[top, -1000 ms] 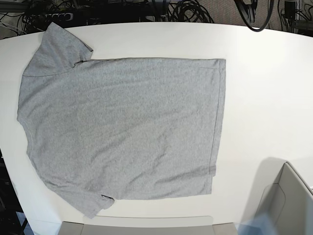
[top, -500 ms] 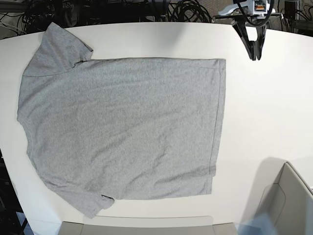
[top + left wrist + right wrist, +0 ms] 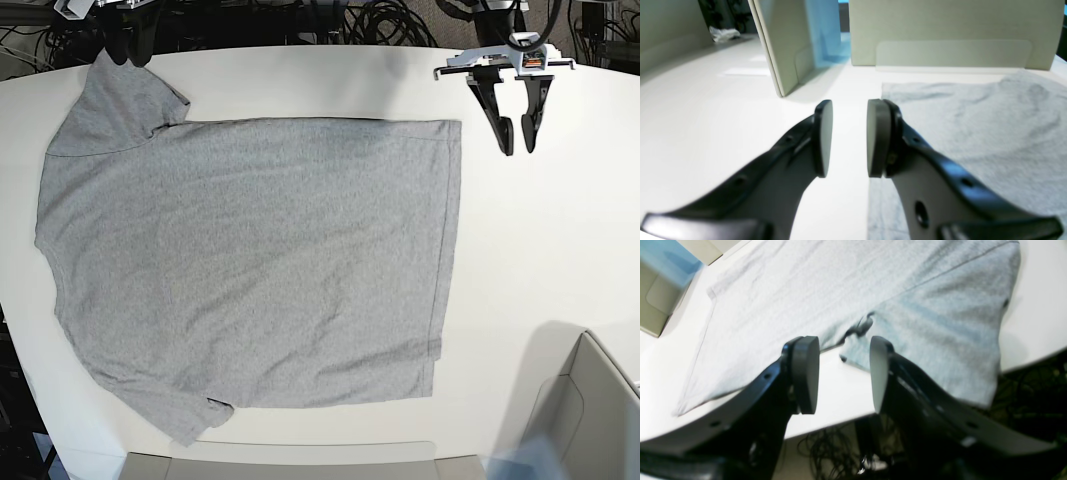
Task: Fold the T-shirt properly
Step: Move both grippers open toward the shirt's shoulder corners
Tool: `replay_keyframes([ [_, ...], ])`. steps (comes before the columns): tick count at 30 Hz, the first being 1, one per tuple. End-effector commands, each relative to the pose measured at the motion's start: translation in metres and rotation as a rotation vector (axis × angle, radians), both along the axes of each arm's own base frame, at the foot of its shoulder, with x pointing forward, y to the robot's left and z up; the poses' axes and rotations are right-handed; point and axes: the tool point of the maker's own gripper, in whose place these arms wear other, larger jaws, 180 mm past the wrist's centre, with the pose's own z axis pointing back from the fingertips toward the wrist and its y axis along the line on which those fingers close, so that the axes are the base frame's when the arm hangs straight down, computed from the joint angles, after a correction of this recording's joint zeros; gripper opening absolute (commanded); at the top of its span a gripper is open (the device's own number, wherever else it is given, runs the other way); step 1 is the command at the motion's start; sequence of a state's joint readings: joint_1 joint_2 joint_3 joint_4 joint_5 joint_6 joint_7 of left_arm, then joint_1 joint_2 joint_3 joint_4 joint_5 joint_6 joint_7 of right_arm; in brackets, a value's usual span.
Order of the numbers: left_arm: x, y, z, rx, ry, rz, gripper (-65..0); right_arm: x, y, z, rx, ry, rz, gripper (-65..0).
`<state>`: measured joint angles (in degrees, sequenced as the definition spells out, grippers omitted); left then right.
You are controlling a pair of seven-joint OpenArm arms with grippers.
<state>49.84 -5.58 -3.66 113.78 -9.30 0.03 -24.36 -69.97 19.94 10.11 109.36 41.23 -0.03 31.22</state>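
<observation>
Jaws are standing apart on both grippers, holding nothing; the T-shirt (image 3: 245, 265) is lying flat, long way across the table (image 3: 540, 240); the right gripper (image 3: 128, 48) is hanging by its sleeve, the left gripper (image 3: 516, 138) beside its hem.

t-shirt (image 3: 250, 260) flat on table (image 3: 540, 250); left claw (image 3: 517, 147) agape.

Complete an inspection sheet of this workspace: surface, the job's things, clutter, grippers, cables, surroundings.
Surface: white table, bare beside the shirt.
Job's things: T-shirt spread flat, plain grey side up, unfolded.
Clutter: a crumpled whitish thing on the table, beyond the beige panels.
Grippers: left gripper open, off the shirt's hem corner; right gripper open, above the upper sleeve, holding nothing.
Cables: black cables bundled behind the table.
Surroundings: beige partition panels along the near edge.
</observation>
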Motion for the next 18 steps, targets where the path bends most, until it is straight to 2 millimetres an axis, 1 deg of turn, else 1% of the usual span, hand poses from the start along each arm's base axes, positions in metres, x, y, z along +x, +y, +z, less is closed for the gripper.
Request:
replay_keyframes([
  [1, 0.002, 0.000, 0.011, 0.012, -0.044, -0.003, -45.6, 0.005, -0.004, 0.007, 0.001, -0.028, -0.009, -39.5],
  [2, 0.004, 0.000, 0.012, 0.013, -0.052, -0.002, -45.5, 0.009, -0.006, 0.005, 0.012, -0.023, -0.014, -39.5],
  [4, 0.007, 0.001, 0.011, 0.010, -0.046, -0.001, -44.9, 0.015, -0.015, 0.001, 0.028, 0.003, -0.035, -39.1],
  [6, 0.010, 0.002, 0.006, 0.010, -0.016, -0.007, -44.9, 0.021, -0.023, -0.006, 0.080, 0.046, -0.065, -36.7],
  [8, 0.018, 0.003, 0.005, 0.018, -0.006, -0.024, -45.0, 0.029, -0.031, -0.007, 0.114, 0.084, -0.075, -35.1],
  [11, 0.022, 0.004, 0.000, 0.015, 0.019, -0.025, -45.1, 0.037, -0.040, -0.009, 0.116, 0.144, -0.050, -35.0],
  [13, 0.022, 0.004, -0.001, 0.014, 0.030, -0.025, -45.1, 0.049, -0.048, -0.008, 0.100, 0.154, -0.045, -35.0],
  [15, 0.024, 0.004, 0.000, 0.013, 0.024, -0.024, -45.1, 0.055, -0.054, -0.010, 0.102, 0.162, -0.058, -35.0],
  [17, 0.029, 0.004, 0.001, 0.012, 0.014, -0.023, -45.1, 0.065, -0.062, -0.009, 0.112, 0.145, -0.095, -35.0],
  [18, 0.030, 0.004, -0.001, 0.008, 0.029, -0.022, -45.1, 0.069, -0.067, -0.007, 0.118, 0.132, -0.115, -35.0],
])
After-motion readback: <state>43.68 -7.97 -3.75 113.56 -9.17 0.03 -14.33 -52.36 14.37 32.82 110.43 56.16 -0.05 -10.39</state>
